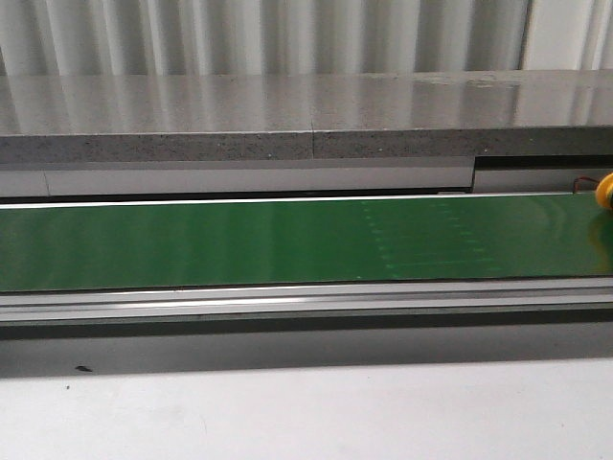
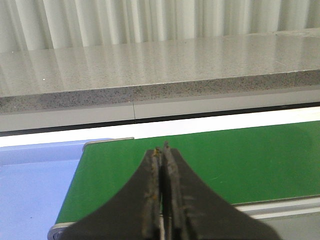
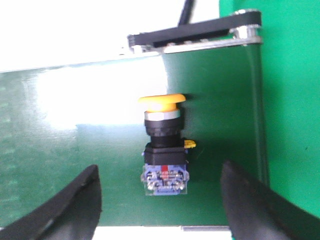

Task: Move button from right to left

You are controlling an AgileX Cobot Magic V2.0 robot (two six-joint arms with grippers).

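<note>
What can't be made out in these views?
- Button, front view: cut off by the right edge; only a yellow sliver shows.
- Both arms, front view: out of frame.
- Right pincer, right wrist view: finger bases cut off by the lower edge.
- Belt, right wrist view: glare washes out part of the surface.

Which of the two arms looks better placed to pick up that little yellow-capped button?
The right one. Its open right gripper straddles the small yellow-capped push-button on the green belt. The left gripper is shut, with no button in its view.

I count one button [image 3: 164,145], lying between my right gripper's [image 3: 160,210] spread fingers. One green belt [image 1: 239,244] beneath it. Two grippers, the left gripper [image 2: 163,165] pressed closed.
</note>
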